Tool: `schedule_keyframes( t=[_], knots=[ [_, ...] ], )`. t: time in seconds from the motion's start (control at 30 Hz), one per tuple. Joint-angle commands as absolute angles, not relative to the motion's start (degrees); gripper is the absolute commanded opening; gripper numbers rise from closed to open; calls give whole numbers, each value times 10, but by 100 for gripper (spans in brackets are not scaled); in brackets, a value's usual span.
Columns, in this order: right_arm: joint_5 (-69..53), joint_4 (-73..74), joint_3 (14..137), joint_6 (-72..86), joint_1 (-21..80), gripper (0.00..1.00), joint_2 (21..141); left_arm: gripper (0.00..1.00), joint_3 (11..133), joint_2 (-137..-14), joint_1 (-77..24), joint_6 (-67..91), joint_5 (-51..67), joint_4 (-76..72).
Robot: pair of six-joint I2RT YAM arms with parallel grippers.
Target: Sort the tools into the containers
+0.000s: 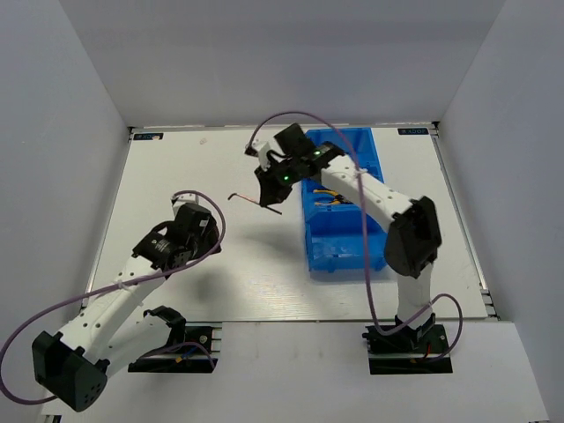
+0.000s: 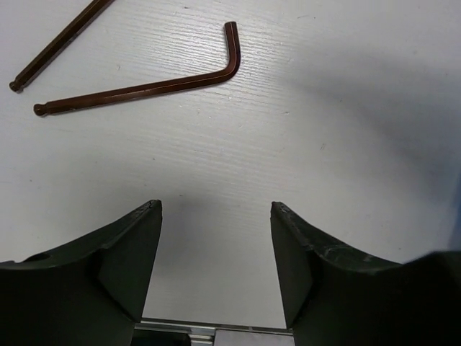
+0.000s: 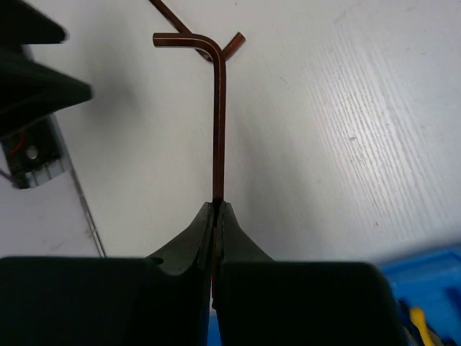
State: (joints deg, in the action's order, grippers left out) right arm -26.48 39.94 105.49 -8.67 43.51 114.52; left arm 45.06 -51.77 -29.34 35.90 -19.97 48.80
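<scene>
My right gripper (image 3: 218, 204) is shut on the long shaft of a dark brownish L-shaped hex key (image 3: 218, 122). In the top view it (image 1: 267, 194) is just left of the blue bin (image 1: 310, 251). A second hex key (image 3: 235, 42) lies on the table under the held one's bend. The left wrist view shows an L-shaped hex key (image 2: 144, 86) and another's shaft (image 2: 57, 42) ahead of my open, empty left gripper (image 2: 216, 209). Yellow-handled pliers (image 1: 330, 196) lie in the bin's middle compartment. The screwdriver is not visible.
The bin stands right of centre, with the right arm reaching across its far end. The left arm (image 1: 167, 242) lies low at the left. Purple cables loop off both arms. White walls close in the table on three sides.
</scene>
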Motion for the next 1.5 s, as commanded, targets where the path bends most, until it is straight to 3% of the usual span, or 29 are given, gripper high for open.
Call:
schedule_keyframes(
  t=[0.0,0.3,0.5,0.67,0.7,0.73,0.77,0.87,1.27,1.37,1.47],
  knots=[
    [-344,431,1042,-120,395,0,1059,72,449,-528,-291,335,-194,449],
    [-313,577,903,-335,281,0,902,70,478,-654,-291,210,-194,389],
    [-246,542,730,-457,242,0,768,67,504,-744,-280,120,-179,346],
    [-207,518,652,-514,229,0,734,69,499,-806,-268,79,-154,313],
    [-204,522,642,-522,229,4,732,70,493,-816,-268,68,-154,313],
    [-204,528,639,-524,228,20,733,70,493,-827,-262,68,-147,313],
    [-204,533,641,-524,227,44,732,70,493,-837,-262,61,-147,313],
    [-214,552,649,-522,224,67,726,71,493,-865,-255,41,-152,301],
    [-260,566,618,-463,203,69,656,71,557,-948,-211,-36,-152,275],
    [-260,567,607,-462,196,69,637,65,562,-979,-200,-36,-139,275],
    [-261,565,606,-457,192,69,625,52,563,-993,-195,-36,-116,280]
  ],
)
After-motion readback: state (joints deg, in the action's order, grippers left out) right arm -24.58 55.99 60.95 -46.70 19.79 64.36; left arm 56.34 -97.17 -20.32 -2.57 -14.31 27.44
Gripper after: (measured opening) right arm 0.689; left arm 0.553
